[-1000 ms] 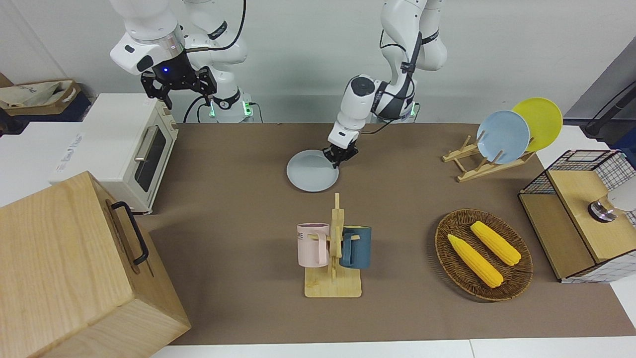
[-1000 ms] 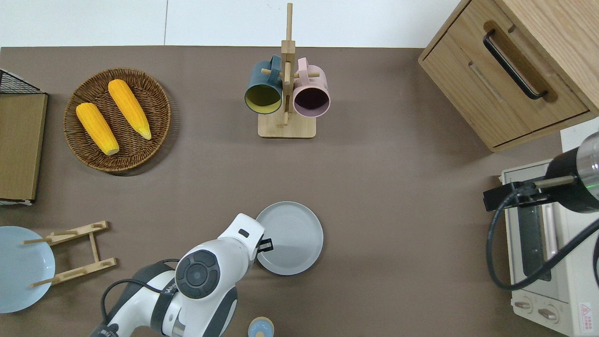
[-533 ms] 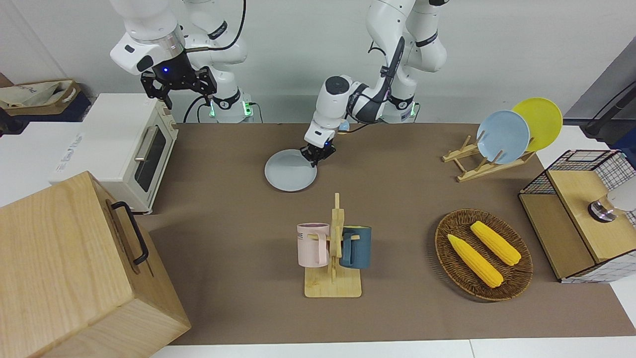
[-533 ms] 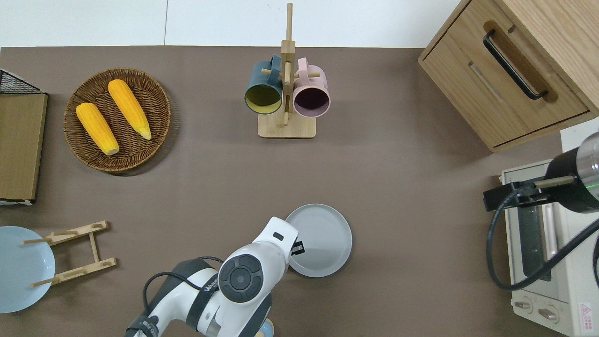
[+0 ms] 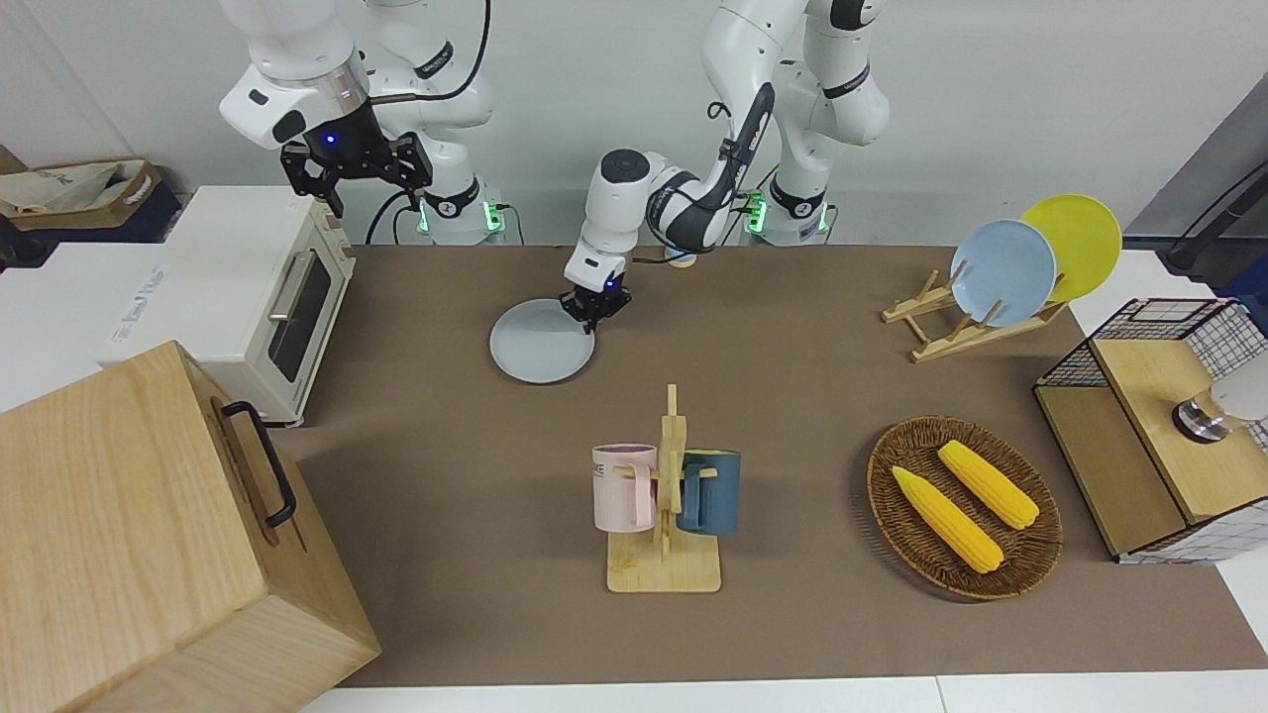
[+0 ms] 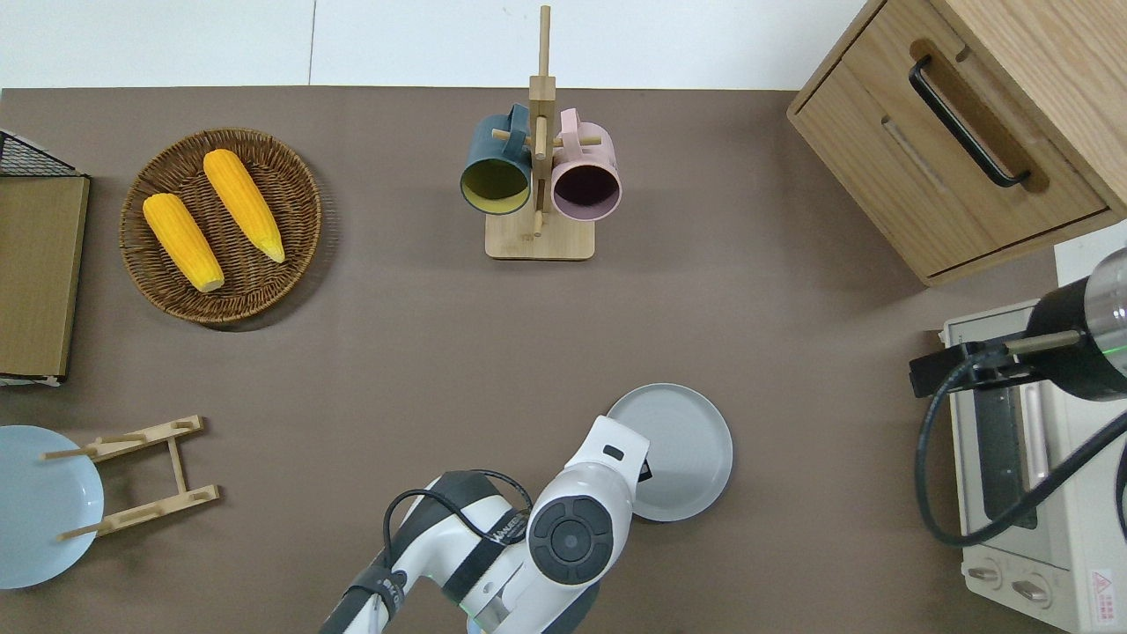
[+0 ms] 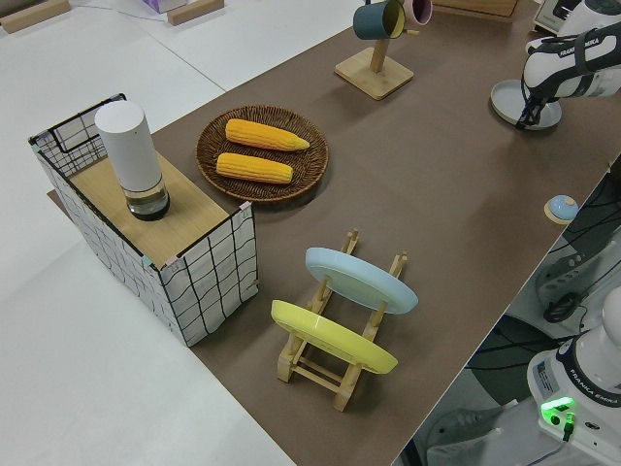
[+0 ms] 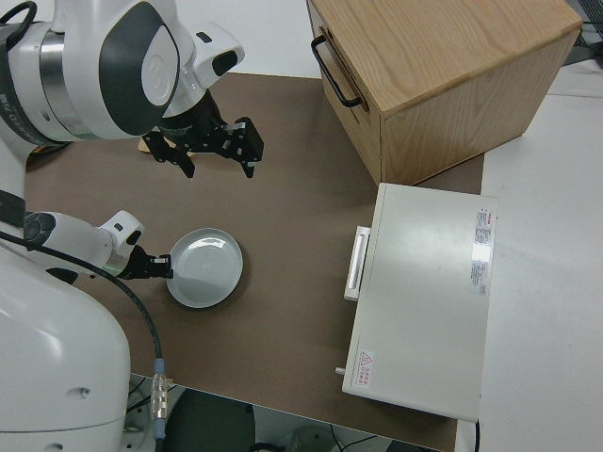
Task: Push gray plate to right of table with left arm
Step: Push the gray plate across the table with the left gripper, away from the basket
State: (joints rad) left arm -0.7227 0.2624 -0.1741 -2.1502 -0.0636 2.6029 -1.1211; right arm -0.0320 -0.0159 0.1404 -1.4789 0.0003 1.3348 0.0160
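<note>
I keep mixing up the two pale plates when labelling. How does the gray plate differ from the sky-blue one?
The gray plate lies flat on the table, with the left gripper at its rim; the sky-blue plate stands on edge in the wooden rack, beside the yellow plate. The gray plate is duller, the sky-blue one bluer. Both are round and shallow.

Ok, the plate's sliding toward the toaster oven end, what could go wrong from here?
Two risks. The left end effector presses only the gray plate at the rim toward the right arm's end, so the plate may spin or slip off the contact instead of sliding straight. And the toaster oven stands at the right arm's end of the table; pushing too long could ram the plate into it.
</note>
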